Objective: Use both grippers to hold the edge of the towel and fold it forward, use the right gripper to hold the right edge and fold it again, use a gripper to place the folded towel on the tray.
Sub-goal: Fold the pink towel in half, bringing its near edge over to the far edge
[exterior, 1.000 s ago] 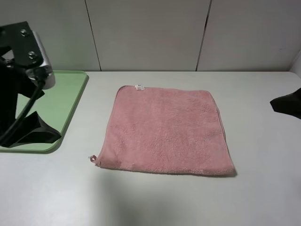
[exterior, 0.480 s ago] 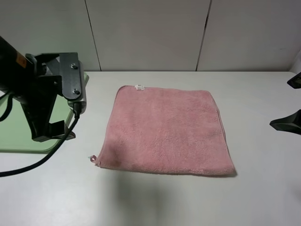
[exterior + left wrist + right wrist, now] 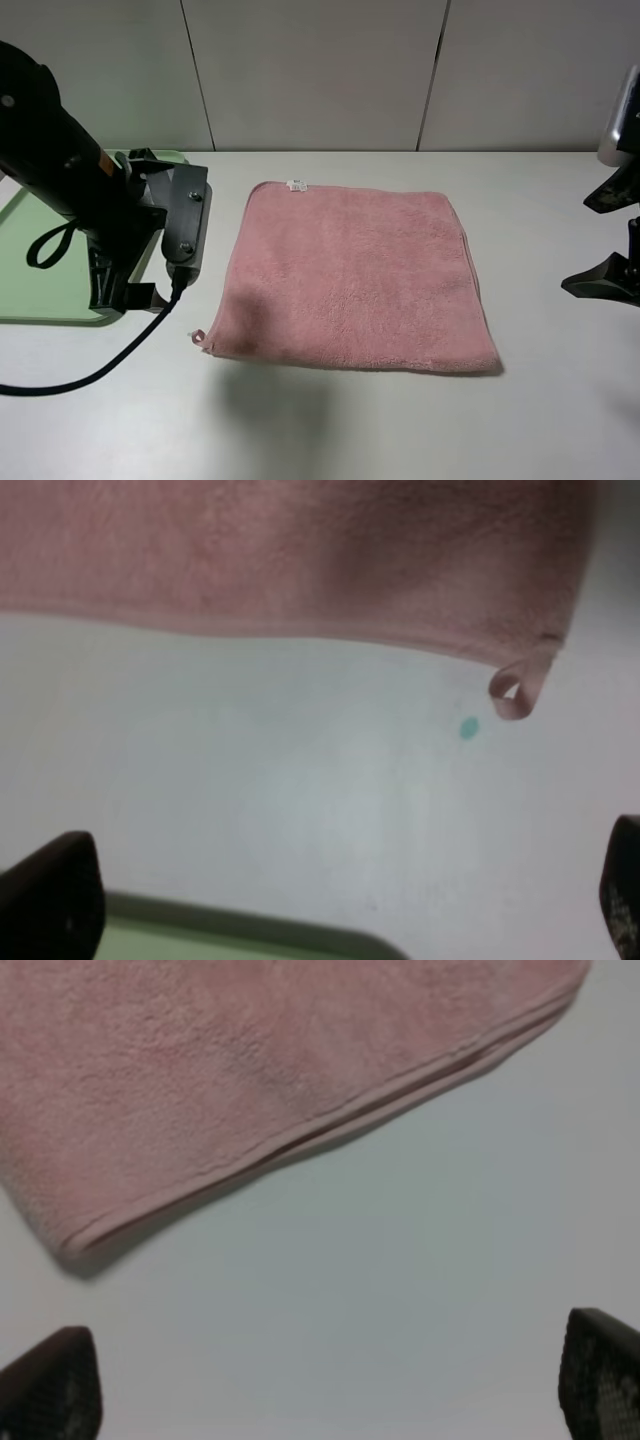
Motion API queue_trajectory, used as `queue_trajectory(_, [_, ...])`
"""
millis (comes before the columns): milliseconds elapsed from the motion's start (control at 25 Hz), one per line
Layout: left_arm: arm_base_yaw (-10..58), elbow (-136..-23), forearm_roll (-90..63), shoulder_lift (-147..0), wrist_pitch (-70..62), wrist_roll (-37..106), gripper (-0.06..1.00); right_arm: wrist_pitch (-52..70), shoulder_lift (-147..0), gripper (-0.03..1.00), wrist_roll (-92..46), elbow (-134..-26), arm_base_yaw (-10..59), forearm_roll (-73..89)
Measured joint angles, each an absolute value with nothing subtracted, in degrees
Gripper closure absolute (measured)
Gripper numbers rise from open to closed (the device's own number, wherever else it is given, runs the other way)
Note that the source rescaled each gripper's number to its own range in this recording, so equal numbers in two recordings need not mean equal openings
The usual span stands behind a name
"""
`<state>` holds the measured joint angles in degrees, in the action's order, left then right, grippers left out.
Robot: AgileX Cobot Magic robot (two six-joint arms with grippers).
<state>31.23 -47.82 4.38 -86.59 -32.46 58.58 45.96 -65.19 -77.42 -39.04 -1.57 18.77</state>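
Found pink towel point(image 3: 355, 275) spread flat on white table point(image 3: 350, 425), roughly centred in exterior high view, unfolded. Noted small white label point(image 3: 296, 185) at far edge and small hanging loop point(image 3: 198, 338) at near left corner, lying on the table. Saw a doubled line along the right edge in right wrist view; cannot tell whether hem or 2 layers.

Located green tray point(image 3: 30, 295) at far left of table, well apart from towel, partly hidden behind left arm.

Logged left gripper point(image 3: 125, 297) pointing down over the tray's near right corner and the bare strip between tray and towel. Jaws spread wide, holding nothing, not touching towel. Confirmed in left wrist view: left gripper point(image 3: 335, 900) with 2 dark fingertips at frame corners, tray rim point(image 3: 200, 940) between them, loop point(image 3: 518, 688) and towel edge point(image 3: 300, 570) beyond, plus 1 small teal spot point(image 3: 467, 728) on table just beside loop.

Logged right gripper point(image 3: 608, 235) at right edge of view, beside towel's right edge but clear of it. Jaws parted wide, empty. Confirmed in right wrist view: right gripper point(image 3: 325, 1380) over bare table, towel corner point(image 3: 250, 1070) ahead.
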Motion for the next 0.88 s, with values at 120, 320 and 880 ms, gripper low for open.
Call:
queue_trajectory(120, [34.3, -47.8, 4.4, -87.6, -32.0, 62.7, -0.05, 46.0, -67.1, -0.03, -77.4, -39.0, -1.6, 18.8])
queue_trajectory(320, [39.8, -47.9, 4.3, -89.9, -29.1, 65.2, -0.05, 45.8, -68.9, -0.03, -77.4, -39.0, -1.6, 18.8])
queue_trajectory(880, [41.4, -48.0, 8.4, -100.5, -26.0, 63.2, -0.05, 45.2, -69.4, -0.03, -77.6, -39.0, -1.6, 19.8])
